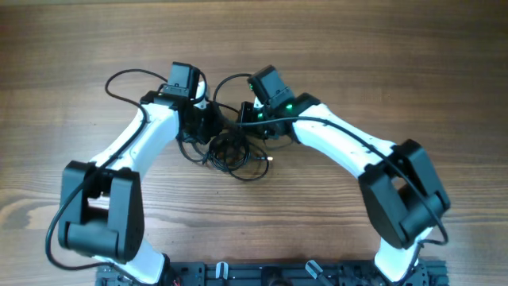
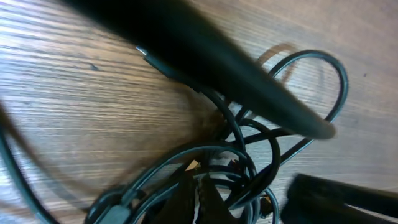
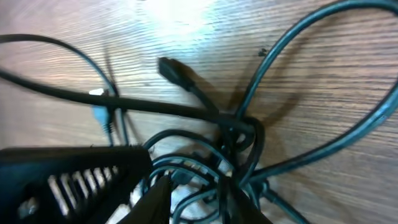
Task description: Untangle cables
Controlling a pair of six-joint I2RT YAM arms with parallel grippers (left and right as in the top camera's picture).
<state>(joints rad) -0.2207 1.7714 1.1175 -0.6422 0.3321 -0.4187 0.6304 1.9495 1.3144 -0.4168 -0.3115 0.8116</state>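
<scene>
Cables [image 1: 230, 151] knotted on table [image 1: 397, 48]; left gripper [image 1: 209, 127] pressed together at their left edge, right gripper [image 1: 251, 119] opposite, part open.

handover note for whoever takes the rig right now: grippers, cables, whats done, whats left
Left gripper: shut, at the left edge of the cables; whether it pinches a cord cannot be told.
Right gripper: at their upper right edge; jaws part open.
The cables: one knotted clump between the grippers, loops crossing, one plug end lying free.
Done: nothing separated yet.
Left: pull the cords apart.
</scene>
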